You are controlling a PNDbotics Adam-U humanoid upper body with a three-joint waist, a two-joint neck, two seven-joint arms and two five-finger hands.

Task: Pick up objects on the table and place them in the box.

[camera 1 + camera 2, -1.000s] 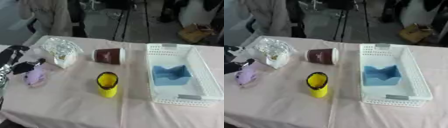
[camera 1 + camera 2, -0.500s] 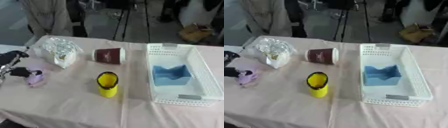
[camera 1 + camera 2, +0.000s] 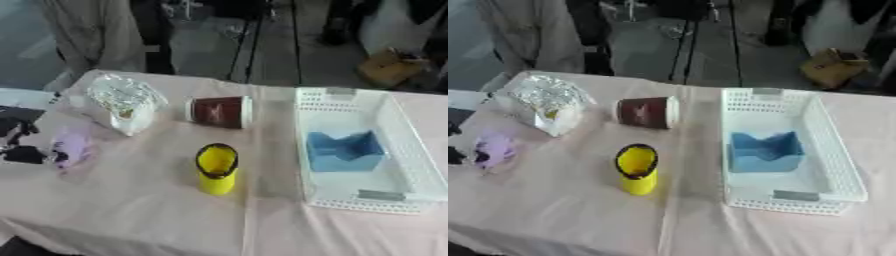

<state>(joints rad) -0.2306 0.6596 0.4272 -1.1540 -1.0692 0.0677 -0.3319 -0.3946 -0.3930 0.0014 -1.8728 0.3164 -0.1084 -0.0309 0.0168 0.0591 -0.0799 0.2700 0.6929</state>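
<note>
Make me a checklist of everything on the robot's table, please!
Surface: table covered with a pale pinkish cloth.
Job's things: brown paper cup lying on its side; yellow cup standing upright; clear crinkly bag; small purple thing at the left edge; white box on the right, holding a blue thing.
Clutter: nothing seen.
Hands: left hand at the left edge beside the purple thing, fingers unclear; right hand not seen.
Cables: nothing seen.
Surroundings: tripod legs and a cardboard box on the floor behind.

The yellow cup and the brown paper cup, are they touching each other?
Apart. The left eye view shows bare tablecloth between the upright yellow cup and the brown paper cup lying on its side.
</note>
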